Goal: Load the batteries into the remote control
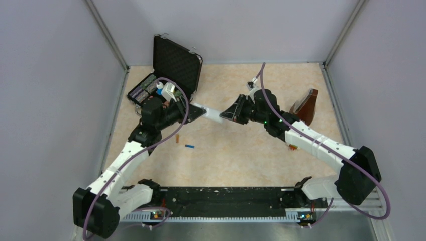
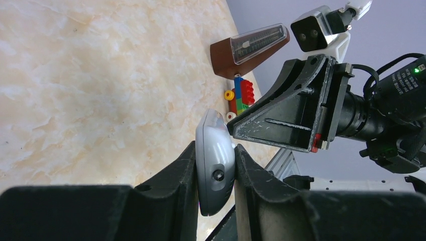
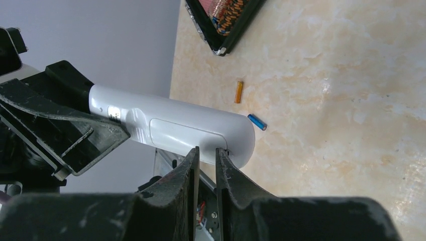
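Note:
My left gripper (image 1: 198, 111) is shut on one end of the white-grey remote control (image 1: 211, 113) and holds it level above the table. In the left wrist view the remote (image 2: 215, 160) sits clamped between the fingers of the left gripper (image 2: 215, 148). My right gripper (image 1: 224, 115) is at the remote's free end. In the right wrist view its jaws (image 3: 206, 149) are nearly together with nothing between them, tips against the edge of the remote (image 3: 186, 125) by the back cover. The orange-brown battery (image 1: 177, 139) and the blue battery (image 1: 189, 146) lie on the table below, also in the right wrist view (image 3: 239, 92) (image 3: 256, 122).
An open black case (image 1: 176, 63) holding small items stands at the back left. A brown metronome (image 1: 305, 106) stands at the right, with a multicoloured toy block train (image 2: 241, 95) beside it. Grey walls enclose the table on three sides.

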Robot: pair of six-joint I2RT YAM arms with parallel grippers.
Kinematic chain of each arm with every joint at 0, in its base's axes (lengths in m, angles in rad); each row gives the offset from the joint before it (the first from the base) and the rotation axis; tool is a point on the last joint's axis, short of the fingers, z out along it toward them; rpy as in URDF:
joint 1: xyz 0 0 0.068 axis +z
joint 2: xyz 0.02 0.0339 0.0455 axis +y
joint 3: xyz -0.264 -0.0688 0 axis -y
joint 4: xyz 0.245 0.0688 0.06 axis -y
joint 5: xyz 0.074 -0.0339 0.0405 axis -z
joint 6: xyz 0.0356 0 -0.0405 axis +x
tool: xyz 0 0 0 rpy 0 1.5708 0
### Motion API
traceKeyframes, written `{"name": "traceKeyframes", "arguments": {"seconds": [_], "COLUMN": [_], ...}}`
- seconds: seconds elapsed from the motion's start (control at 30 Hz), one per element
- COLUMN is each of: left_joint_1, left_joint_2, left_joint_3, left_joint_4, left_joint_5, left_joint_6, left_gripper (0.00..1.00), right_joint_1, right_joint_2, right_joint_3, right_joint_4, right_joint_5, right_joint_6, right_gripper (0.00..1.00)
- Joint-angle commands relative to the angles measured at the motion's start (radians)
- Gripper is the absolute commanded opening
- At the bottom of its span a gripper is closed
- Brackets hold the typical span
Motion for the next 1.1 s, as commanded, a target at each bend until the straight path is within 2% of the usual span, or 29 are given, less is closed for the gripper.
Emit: {"name": "traceKeyframes", "arguments": {"seconds": [0.0, 0.2, 0.5, 1.07], "left_joint_1": [-0.010, -0.010, -0.010, -0.011], "left_joint_2": [-0.002, -0.003, -0.037, -0.060], "left_joint_3": [0.003, 0.003, -0.012, -0.035], "left_joint_4": [0.089, 0.083, 0.030, 0.063], "left_joint_5": [0.075, 0.062, -0.048, -0.016], "left_joint_6": [-0.017, -0.010, 0.061, 0.082], "left_gripper": [0.00, 0.00, 0.00, 0.00], "right_joint_1": [-0.003, -0.005, -0.005, -0.006], "right_joint_2": [0.013, 0.016, -0.031, 0.004], "right_joint_3": [0.026, 0.029, 0.026, 0.038], "right_joint_4": [0.078, 0.053, 0.019, -0.012], "right_joint_5": [-0.023, -0.003, 0.027, 0.018], "right_joint_6": [-0.001, 0.000, -0.005, 0.015], "right_gripper": [0.16, 0.20, 0.23, 0.23]}}
